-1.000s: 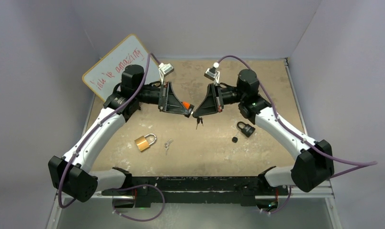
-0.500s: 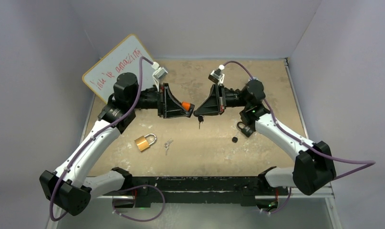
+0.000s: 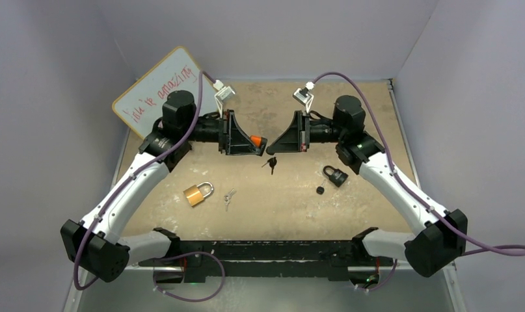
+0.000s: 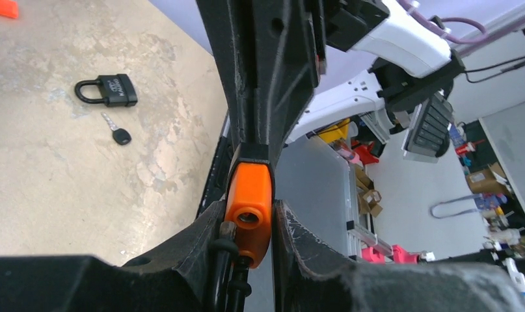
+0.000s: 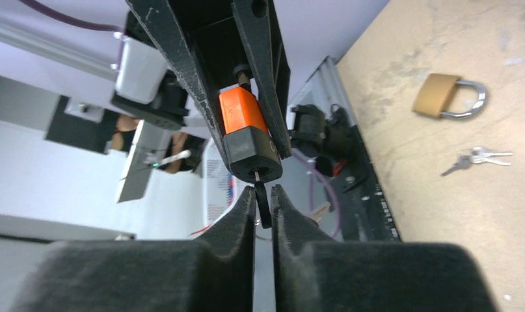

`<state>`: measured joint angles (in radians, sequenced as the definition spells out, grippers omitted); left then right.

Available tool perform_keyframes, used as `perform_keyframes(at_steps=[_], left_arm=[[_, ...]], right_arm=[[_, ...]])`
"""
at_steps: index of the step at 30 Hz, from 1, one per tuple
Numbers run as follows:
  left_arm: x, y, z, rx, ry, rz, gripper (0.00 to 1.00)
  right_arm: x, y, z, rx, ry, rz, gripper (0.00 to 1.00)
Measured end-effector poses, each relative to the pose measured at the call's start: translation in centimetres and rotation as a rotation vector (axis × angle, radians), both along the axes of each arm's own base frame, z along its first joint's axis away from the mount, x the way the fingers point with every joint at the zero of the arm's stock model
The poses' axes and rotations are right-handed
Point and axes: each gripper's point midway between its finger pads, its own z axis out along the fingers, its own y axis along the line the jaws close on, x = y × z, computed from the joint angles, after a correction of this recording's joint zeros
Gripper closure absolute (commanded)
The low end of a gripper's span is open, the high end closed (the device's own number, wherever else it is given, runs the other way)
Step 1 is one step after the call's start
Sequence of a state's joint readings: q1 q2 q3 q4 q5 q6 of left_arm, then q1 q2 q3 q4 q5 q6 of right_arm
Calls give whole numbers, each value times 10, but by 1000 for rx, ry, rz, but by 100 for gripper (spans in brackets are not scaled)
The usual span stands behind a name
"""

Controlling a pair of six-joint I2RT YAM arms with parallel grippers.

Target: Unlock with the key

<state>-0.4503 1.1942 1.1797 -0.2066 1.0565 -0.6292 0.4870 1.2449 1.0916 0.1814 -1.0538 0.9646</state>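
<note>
Got the key point(image 5: 262, 207) with its black head between the right gripper's fingers, slightly open and loose around it, thin blade poking straight at the keyhole in the black end of the orange padlock point(image 5: 241, 116). Looks to be meeting the hole, can't tell how deep. Holding that padlock up in the air over the back middle of the table point(image 3: 350, 110): the left gripper point(image 4: 248, 209), closed snug on its orange body, keyhole end facing the right arm. Nose to nose up there, basically. Spotted a dark little key bunch point(image 3: 270, 162) just under the right fingertips in the top view. Further out, lying on the table: black padlock point(image 3: 336, 175) with a small black key point(image 3: 320, 190) just beside it near the right arm, brass padlock point(image 3: 197, 193) and silver keys point(image 3: 229, 195) side by side near the left arm, well apart from the black pair. Also a whiteboard point(image 3: 157, 88) with red scribble, leaning in the back left corner.
</note>
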Motion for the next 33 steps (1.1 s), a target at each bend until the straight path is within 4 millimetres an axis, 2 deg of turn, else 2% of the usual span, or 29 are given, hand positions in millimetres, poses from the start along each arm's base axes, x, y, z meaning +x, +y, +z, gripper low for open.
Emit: perform_keyframes(at_steps=[1, 4, 12, 18, 23, 27, 30, 33], left_arm=[[0, 0, -1, 2, 1, 2, 100], [6, -3, -4, 8, 17, 22, 100], [13, -9, -10, -27, 127, 49, 100], [9, -12, 7, -83, 154, 16, 100], [2, -11, 5, -99, 191, -15, 100], [1, -11, 0, -102, 223, -20, 100], [1, -12, 5, -116, 220, -22, 100], [2, -12, 8, -127, 210, -23, 100]], right_arm=[[1, -1, -1, -6, -8, -11, 63], [3, -5, -10, -53, -52, -77, 44], [-4, -18, -3, -44, -210, -169, 22], [16, -16, -3, -51, -257, -244, 21], [34, -3, 6, 17, -217, -254, 23], [32, 0, 21, 93, -187, -241, 37], [29, 1, 31, 131, -174, -226, 38], [26, 2, 31, 139, -155, -211, 38]])
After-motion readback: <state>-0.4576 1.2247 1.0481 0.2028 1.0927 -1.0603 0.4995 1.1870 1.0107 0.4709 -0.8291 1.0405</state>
